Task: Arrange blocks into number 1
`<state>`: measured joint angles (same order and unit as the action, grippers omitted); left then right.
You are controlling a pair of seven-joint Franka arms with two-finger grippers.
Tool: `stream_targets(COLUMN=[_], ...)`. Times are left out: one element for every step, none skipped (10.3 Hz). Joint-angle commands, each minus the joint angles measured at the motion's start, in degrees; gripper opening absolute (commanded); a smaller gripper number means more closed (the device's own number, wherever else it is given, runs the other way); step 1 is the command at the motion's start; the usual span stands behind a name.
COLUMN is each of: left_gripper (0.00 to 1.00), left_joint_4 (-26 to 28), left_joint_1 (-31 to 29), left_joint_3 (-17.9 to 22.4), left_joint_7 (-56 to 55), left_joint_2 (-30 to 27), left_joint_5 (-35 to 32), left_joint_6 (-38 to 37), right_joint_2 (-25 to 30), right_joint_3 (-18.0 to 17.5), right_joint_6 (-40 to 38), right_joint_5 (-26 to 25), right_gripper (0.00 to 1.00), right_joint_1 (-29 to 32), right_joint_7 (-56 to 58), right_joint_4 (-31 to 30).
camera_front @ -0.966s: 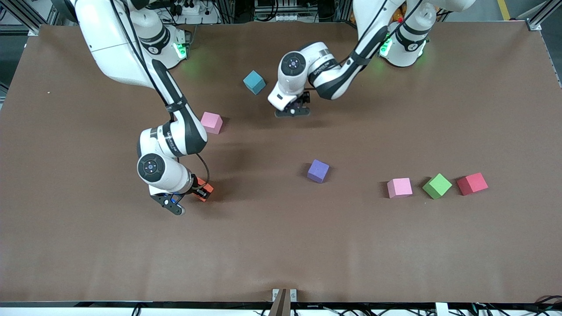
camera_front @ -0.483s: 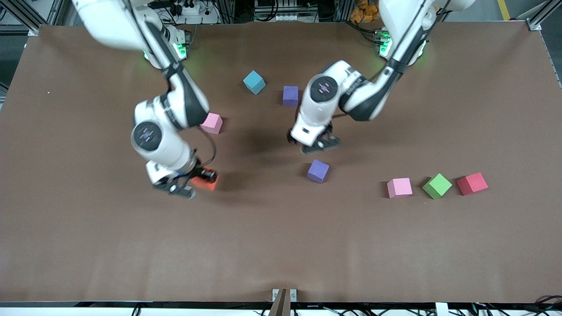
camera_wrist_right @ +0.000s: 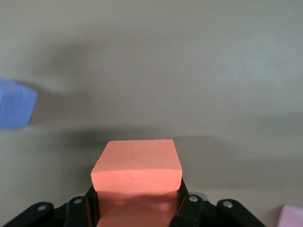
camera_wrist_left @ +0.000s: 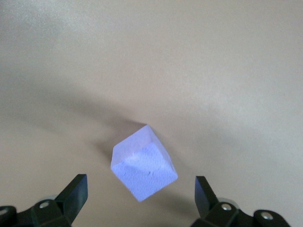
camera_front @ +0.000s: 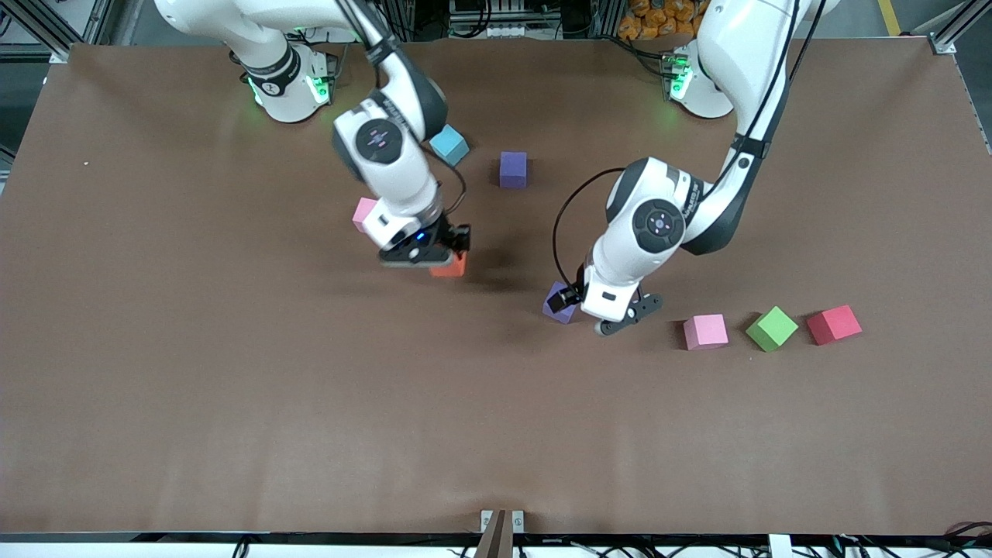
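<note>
Blocks are scattered over the brown table (camera_front: 155,387): orange block (camera_front: 451,268) is clamped between the fingers of the right gripper (camera_front: 422,252), held up in the air over the middle of the table, with no gap visible in the right wrist view between the black pads and the cube's sides (camera_wrist_right: 137,171). One purple block (camera_front: 559,304) sits on the table directly under the left gripper (camera_front: 612,314), turned corner-on to it; the left wrist view shows that cube (camera_wrist_left: 144,163) between the two widely spread fingertips (camera_wrist_left: 73,189), touching neither, so this gripper is wide open and holds nothing. Second purple block (camera_front: 513,169) lies farther from the front camera, near the arms' bases, roughly midway between the two arms. Light blue block (camera_front: 449,145) is just beside it toward the right arm's end, partly covered by the right arm's wrist. One pink block (camera_front: 363,214) peeks out from under the right arm, nearer the camera than the light blue one. Another pink block (camera_front: 705,331) lies toward the left arm's end, close to the left gripper, in a row with a green cube (camera_front: 771,328) and a red cube (camera_front: 834,324), each just beside the next, apart.
</note>
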<state>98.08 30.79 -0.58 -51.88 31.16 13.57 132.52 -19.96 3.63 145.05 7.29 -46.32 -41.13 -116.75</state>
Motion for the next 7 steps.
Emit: stream_targets(left_gripper=[1.0, 1.0, 1.0, 1.0, 1.0, 1.0, 1.0], left_joint_4=[-3.59, -3.59, -3.59, -3.33, -3.16, -3.16, -3.24], left_joint_1=[2.6, 3.82, 4.18, 4.1, 4.01, 3.92, 3.75], left_joint_3=[1.72, 3.38, 3.48, 3.48, 3.48, 3.57, 3.57], left_joint_7=[-0.68, -2.07, -2.7, -3.05, -3.23, -3.23, -3.23], left_joint_2=[4.42, 5.22, 5.4, 5.4, 5.66, 6.27, 6.63], left_joint_5=[4.34, 7.66, 10.31, 11.9, 11.83, 11.91, 11.83], left_joint_6=[-0.69, -0.69, -0.69, -1.03, -2.08, -2.88, -2.88], right_joint_2=[0.37, -0.16, -1.03, -2.87, -4.45, -6.12, -7.79], right_joint_3=[0.5, 0.33, 0.24, 0.24, 0.24, 0.24, 0.33], right_joint_6=[1.37, 1.46, 1.72, 2.68, 3.21, 3.3, 3.31], right_joint_5=[-0.43, -0.43, -0.35, -0.35, -0.35, -0.26, -0.08], right_gripper=[0.5, 0.5, 0.5, 0.5, 0.5, 0.5, 0.5], right_joint_1=[-4.47, -5.96, -7.89, -10.09, -11.59, -12.56, -13.88], right_joint_7=[-3.25, -3.34, -4.65, -7.53, -9.39, -10.71, -11.68], right_joint_4=[-1.9, -1.9, -1.64, -0.42, 0.9, 2.31, 3.54])
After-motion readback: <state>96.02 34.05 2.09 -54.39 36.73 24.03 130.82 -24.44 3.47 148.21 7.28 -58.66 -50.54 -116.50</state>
